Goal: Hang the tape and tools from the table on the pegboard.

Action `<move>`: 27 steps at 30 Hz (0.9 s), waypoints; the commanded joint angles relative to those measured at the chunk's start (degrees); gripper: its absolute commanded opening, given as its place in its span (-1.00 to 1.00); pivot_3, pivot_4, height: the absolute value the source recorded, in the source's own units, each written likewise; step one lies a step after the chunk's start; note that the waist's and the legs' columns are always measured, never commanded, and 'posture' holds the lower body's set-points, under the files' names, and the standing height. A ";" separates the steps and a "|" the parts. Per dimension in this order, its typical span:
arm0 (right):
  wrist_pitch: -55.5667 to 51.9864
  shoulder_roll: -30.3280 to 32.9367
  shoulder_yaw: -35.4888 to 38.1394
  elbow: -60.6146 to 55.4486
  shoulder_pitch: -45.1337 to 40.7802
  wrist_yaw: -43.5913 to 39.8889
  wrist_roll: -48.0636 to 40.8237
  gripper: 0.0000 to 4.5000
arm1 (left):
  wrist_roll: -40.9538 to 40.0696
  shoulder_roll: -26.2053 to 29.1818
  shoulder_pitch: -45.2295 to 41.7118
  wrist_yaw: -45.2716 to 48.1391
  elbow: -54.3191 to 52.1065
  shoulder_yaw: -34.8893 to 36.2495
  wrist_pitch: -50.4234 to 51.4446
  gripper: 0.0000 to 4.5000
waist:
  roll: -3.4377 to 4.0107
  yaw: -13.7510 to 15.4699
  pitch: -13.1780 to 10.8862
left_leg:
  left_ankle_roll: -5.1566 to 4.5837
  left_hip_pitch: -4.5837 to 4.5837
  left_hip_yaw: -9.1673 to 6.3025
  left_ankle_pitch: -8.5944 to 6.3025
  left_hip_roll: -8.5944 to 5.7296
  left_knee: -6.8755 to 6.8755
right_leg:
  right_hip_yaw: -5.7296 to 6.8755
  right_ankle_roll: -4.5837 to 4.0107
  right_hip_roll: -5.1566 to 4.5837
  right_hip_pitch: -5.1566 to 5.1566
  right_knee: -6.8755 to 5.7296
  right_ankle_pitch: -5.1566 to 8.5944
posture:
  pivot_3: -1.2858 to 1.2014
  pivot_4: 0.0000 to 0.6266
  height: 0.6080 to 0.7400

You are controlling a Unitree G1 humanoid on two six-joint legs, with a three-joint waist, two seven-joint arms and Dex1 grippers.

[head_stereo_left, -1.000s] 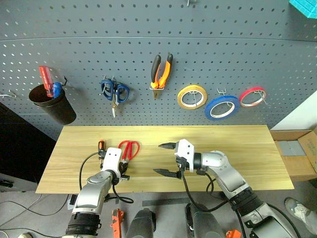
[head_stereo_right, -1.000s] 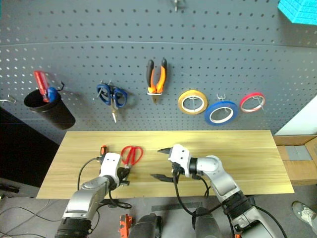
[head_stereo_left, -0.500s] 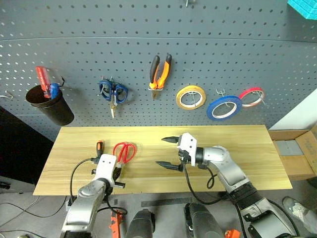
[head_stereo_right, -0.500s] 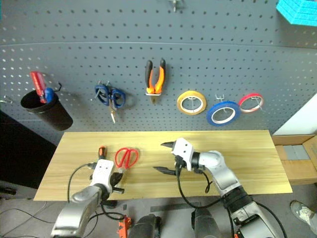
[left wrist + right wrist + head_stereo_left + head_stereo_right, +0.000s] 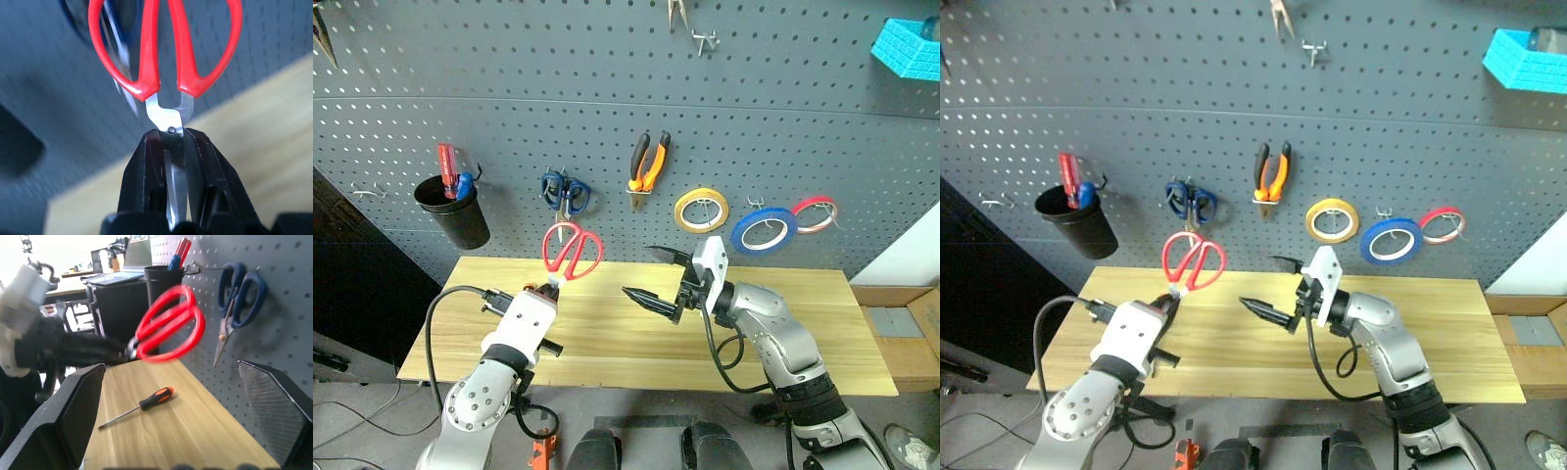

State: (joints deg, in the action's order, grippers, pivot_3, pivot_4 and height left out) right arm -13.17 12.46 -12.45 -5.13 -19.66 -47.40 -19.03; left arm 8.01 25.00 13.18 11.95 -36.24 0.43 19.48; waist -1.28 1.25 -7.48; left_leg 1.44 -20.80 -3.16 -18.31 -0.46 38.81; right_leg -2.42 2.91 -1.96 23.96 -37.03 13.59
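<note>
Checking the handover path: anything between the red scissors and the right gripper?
Nothing. In the left eye view the red scissors, clamped by the blades in the left gripper, and the open right gripper have only bare table and pegboard between them.

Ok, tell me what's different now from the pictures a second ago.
The left gripper, shut on the blades of the red-handled scissors, has lifted them off the table and holds them handles-up before the pegboard. The right gripper rose a little, jaws open and empty. The screwdriver lies on the table as before; the orange pliers, blue tape and blue-handled scissors hang unchanged.
</note>
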 commanded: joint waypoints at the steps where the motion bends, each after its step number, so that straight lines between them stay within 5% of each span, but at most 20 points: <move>1: 1.19 -0.49 0.94 -1.16 -1.36 1.03 -0.05 1.00 | 0.57 0.75 -5.32 0.27 2.78 1.58 -4.01 -0.90 | 0.02 0.00 0.57 | 0.01 0.03 0.05 0.01 -0.01 0.02 | 0.01 -0.01 0.06 -0.04 -0.02 -0.01 | 0.08 -0.90 1.00; 18: 1.75 -0.75 1.20 0.91 -2.34 3.64 0.76 1.00 | -4.28 -2.50 -14.07 0.87 15.68 5.57 -3.89 -0.90 | 0.15 -0.15 3.32 | 0.08 0.15 0.10 0.05 0.09 0.04 | -0.10 -0.17 0.46 -0.11 -0.06 -0.09 | 0.06 -0.92 1.00; 27: 1.62 -0.90 1.17 1.09 -2.80 4.29 0.73 1.00 | -5.00 -3.24 -17.77 1.99 18.92 4.33 -0.27 -0.90 | 0.17 -0.36 3.34 | 0.03 0.91 0.12 0.02 0.12 0.02 | -0.12 -0.20 0.56 -0.81 -0.07 -0.06 | 0.06 -0.89 1.00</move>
State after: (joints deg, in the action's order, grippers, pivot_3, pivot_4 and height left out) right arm -12.18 11.95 -12.37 -3.03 -21.06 -43.40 -17.91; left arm 3.30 21.60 -3.24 13.94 -16.35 4.59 19.51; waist -1.12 0.90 -4.14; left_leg 1.47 -19.87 -3.03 -18.28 -0.34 38.83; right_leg -2.56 2.70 -1.38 23.14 -37.12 13.52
